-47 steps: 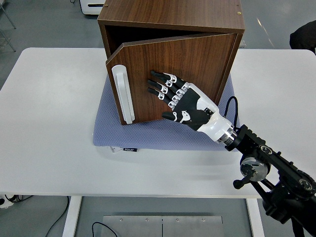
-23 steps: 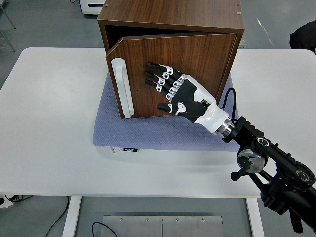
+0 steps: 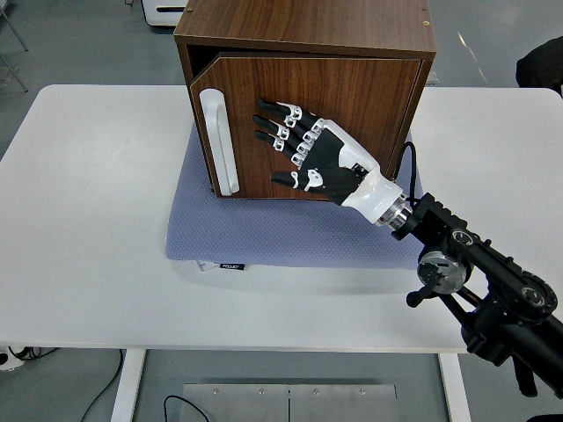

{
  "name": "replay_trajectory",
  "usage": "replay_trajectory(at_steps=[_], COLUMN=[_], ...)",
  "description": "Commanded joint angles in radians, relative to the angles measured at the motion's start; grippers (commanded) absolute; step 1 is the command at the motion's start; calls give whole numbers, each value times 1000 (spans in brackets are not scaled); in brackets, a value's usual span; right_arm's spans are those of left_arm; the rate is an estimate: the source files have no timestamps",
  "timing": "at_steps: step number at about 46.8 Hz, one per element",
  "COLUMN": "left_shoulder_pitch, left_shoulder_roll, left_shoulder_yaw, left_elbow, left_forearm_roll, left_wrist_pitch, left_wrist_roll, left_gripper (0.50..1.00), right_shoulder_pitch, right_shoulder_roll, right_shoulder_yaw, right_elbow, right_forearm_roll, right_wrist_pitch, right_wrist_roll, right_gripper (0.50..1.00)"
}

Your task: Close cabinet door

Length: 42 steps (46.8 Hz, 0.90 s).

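Note:
A dark wood cabinet [image 3: 308, 26] stands on a blue-grey mat [image 3: 264, 233] at the table's back middle. Its door [image 3: 352, 97] carries a white vertical handle [image 3: 219, 141] at its left edge and stands only slightly ajar, with a thin dark gap along the top left. My right hand [image 3: 295, 145] lies flat against the door's front, fingers spread and pointing left, holding nothing. The right arm [image 3: 475, 281] comes in from the lower right. The left arm is out of sight.
The white table [image 3: 88, 220] spreads wide on both sides of the mat. A dark shape [image 3: 541, 61] sits at the far right edge, beyond the table. A white object [image 3: 163, 10] stands on the floor behind the cabinet.
The right hand has pushed the door inward and moved forward with it. The door swung from clearly open to almost flush with the cabinet front.

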Motion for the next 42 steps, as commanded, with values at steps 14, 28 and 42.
replay_trajectory(at_steps=[14, 28, 42], left_shoulder_pitch=[0, 0, 0], left_shoulder_roll=[0, 0, 0], left_shoulder_yaw=[0, 0, 0], left_elbow=[0, 0, 0], left_forearm_roll=[0, 0, 0], left_wrist_pitch=[0, 0, 0], left_wrist_roll=[0, 0, 0], left_gripper=[1000, 1000, 1000], right_shoulder_pitch=[32, 66, 92], right_shoulder_roll=[1, 41, 66], right_shoulder_yaw=[-19, -22, -21], right_elbow=[-22, -80, -117], right_forearm_roll=[0, 0, 0], right_wrist_pitch=[-28, -66, -118], right_wrist_roll=[0, -24, -41], right_gripper=[1000, 1000, 1000])
